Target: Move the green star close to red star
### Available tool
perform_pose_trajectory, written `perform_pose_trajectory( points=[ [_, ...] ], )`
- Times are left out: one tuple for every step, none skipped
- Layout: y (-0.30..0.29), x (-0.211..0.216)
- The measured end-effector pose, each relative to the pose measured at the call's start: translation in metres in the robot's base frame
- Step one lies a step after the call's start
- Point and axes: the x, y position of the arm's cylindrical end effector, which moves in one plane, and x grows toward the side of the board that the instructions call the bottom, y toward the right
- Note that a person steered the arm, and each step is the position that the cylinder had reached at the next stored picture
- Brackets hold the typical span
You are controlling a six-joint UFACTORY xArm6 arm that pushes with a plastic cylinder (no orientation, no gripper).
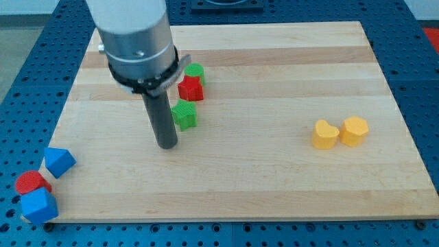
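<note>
My tip (167,145) rests on the board (274,178) left of centre, just lower left of the green star (184,114). The red star (190,88) sits just above it, near touching. There is no claw, only a rod.

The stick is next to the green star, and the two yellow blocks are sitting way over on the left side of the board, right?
Not quite. The two yellow blocks sit on the view's right side of the board, not the left, as the camera view shows. The rest holds: my tip is just to the view's left of the green star, which sits right below the red star.
</note>
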Motion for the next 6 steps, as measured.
perform_pose_trajectory(
  points=[
    [0.026, -0.007],
    [0.037, -0.033],
    [0.042, -0.04],
    [0.045, -0.021],
    [0.039, -0.012],
    [0.036, -0.028]
  ],
)
